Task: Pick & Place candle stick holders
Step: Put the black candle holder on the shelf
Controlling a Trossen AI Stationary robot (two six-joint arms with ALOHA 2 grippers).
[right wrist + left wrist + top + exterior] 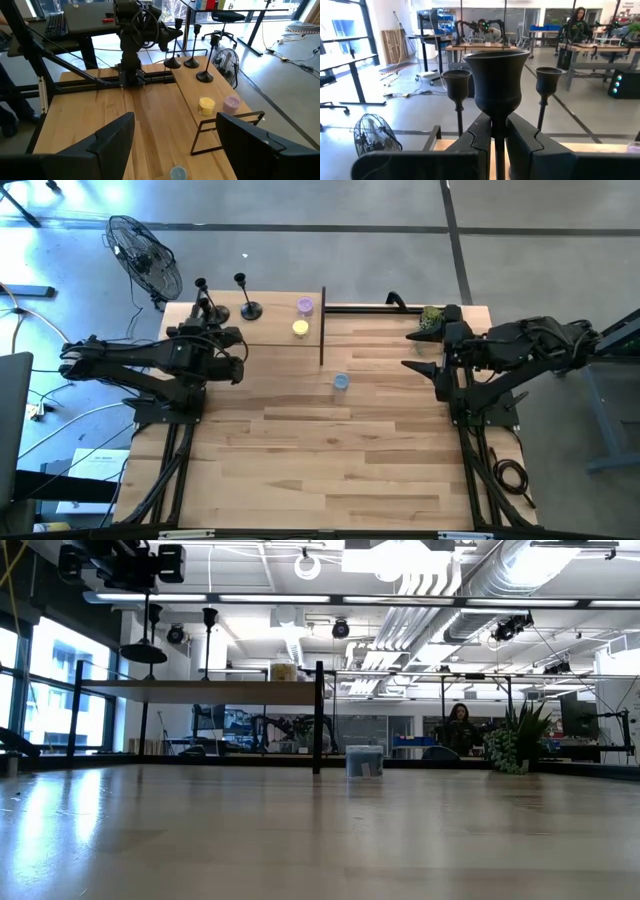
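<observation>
Left gripper [498, 131], near: I read fingers clenched on thin stem of candle stick holder [496, 82], just below cup. Holder looks rigid, light, top-heavy; I judge stem best hold. Beyond: two more holders [456, 85] [548, 82] upright on raised shelf [270, 330]. Right gripper [175, 137] released, waiting over table's right side.

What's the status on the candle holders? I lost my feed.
Left gripper shut on one candle stick holder by its stem, lifted above the shelf. Two more holders beside it. Right gripper open, waiting at its side. Nothing blocking.
</observation>
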